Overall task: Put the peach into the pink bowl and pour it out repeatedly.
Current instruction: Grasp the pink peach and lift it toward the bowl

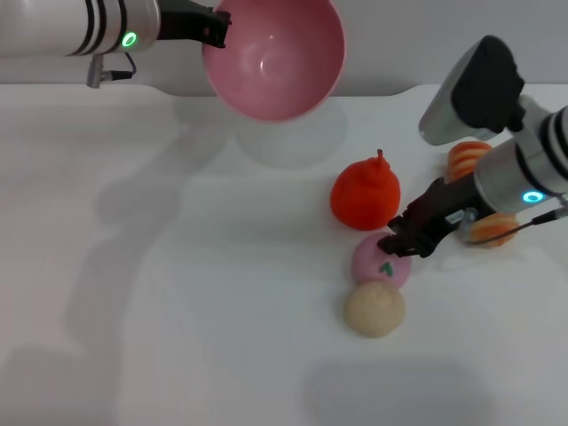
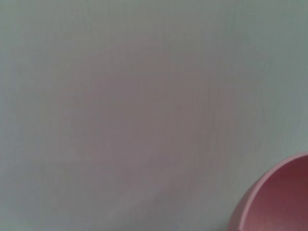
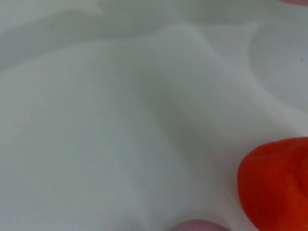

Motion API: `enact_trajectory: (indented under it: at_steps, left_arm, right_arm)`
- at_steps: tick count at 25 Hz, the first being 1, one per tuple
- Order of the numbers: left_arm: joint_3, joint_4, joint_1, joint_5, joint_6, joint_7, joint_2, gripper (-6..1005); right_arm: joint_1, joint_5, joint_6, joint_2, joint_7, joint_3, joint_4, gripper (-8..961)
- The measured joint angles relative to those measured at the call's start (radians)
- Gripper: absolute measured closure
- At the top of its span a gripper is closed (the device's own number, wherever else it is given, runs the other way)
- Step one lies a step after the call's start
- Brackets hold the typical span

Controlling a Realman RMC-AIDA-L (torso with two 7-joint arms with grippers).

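Peach (image 1: 382, 263) sits on the white surface (image 1: 177, 293), and you can see its small green stem mark facing up. It touches the beige ball (image 1: 374, 308) on the side nearer the robot, and the orange-red pear (image 1: 365, 195) stands just beside it on the far side. Your right claw (image 1: 397, 243) is above the peach, its dark tips over the fruit's upper right edge; you cannot tell from the head view whether the tips have closed on the fruit or stand open around it. In the right wrist view you get only a sliver of the peach (image 3: 197, 225) at the frame edge, with the pear (image 3: 274, 185) close by it and bare surface beyond.

Behind the right arm, 2 orange striped fruits lie on the surface: 1 (image 1: 468, 158) partly hidden by the wrist housing, the other (image 1: 491, 229) under the forearm.

Your left claw (image 1: 216, 27) holds the pink bowl (image 1: 273, 55) by its rim, clamped on the left edge. The bowl is lifted above the far part of the surface and tipped so that its mouth faces toward the robot; its inside shows nothing in it. A faint round shadow lies on the surface below it. The left wrist view gives you just a curve of the bowl's rim (image 2: 272, 199) against the pale surface.
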Motion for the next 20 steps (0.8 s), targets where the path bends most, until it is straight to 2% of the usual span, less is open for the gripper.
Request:
enact_trajectory:
  at_steps: [6,13,20]
  left_arm:
    - [0.014,0.004,-0.008,0.000,0.011,-0.003,-0.001,953]
    - [0.019,0.005,-0.016,0.000,0.009,0.002,-0.001,952]
    - [0.018,0.005,-0.016,0.000,0.003,0.004,-0.001,952]
  right_arm:
    - [0.033,0.040,0.087,0.000,0.007,-0.048,0.115,650]
    - [0.044,0.075,0.104,0.000,0.008,-0.064,0.143,649]
    - [0.045,0.075,0.110,-0.001,0.021,-0.054,0.141,813]
